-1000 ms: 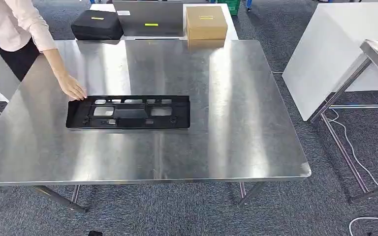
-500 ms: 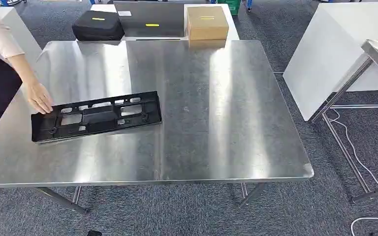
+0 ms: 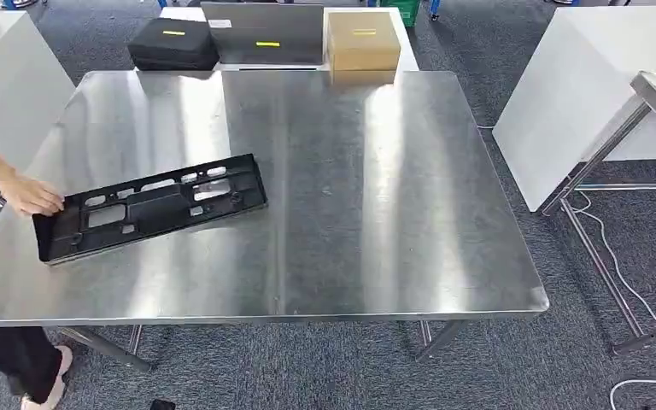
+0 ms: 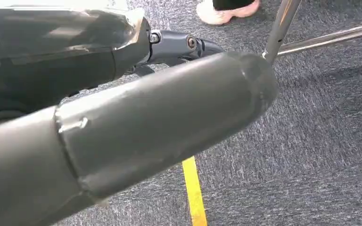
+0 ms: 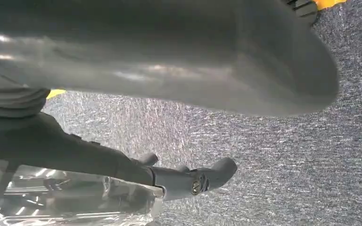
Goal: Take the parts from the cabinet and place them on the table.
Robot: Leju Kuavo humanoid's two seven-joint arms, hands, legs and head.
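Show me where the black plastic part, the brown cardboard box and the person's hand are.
black plastic part [image 3: 149, 207]: head view, middle of its frame.
brown cardboard box [image 3: 362, 36]: head view, top face.
person's hand [image 3: 30, 195]: head view, back of the hand.

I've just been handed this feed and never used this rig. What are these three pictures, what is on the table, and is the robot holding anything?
The wide picture is the humanoid robot's head camera, looking down on a steel table. A long black plastic part lies on it at a slant near the left edge, and a person's hand touches its left end. Behind the table are a black case, a grey laptop and a cardboard box. The other two pictures come from cameras at the wrists of the hanging arms. They look at grey carpet and show the left hand and the right hand very close. I see nothing held, but the fingers are too close to judge.
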